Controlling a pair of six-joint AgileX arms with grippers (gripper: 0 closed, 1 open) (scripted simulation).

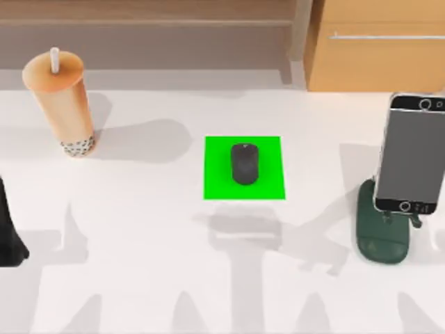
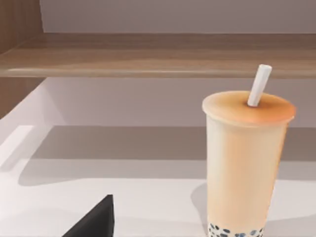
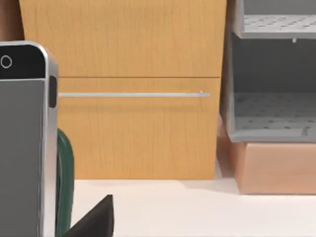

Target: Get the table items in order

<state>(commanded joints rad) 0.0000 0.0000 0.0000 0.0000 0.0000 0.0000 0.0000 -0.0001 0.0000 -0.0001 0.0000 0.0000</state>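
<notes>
Nearest the front edge of the table (image 1: 139,278), the left arm (image 1: 10,229) shows as a dark shape at the left border of the top view; I cannot tell whether either gripper is wide or narrow, since each wrist view catches only a black corner of its own gear. Further in, the mouse (image 1: 244,163) sits squarely on the green mat (image 1: 215,188) at mid-table, and on the right the phone (image 1: 410,153) leans upright in the dark green stand (image 1: 379,243), so both read as already placed. Farthest back on the left the bubble-tea cup (image 1: 64,104) stands upright on bare tabletop, touching nothing. My judgement is that the job is at or close to its end, with both arms drawn back; if the cup has a spot of its own, the next move would call for the left gripper to come in level at the cup's mid-height, clear of the straw (image 1: 54,60). The left wrist view adds the cup's side, with its flat lid and the pearls at its foot. The right wrist view adds the phone's metal edge, the stand's green behind it, and the wooden cabinet (image 3: 138,74) with grey shelving (image 3: 274,113) beside it
</notes>
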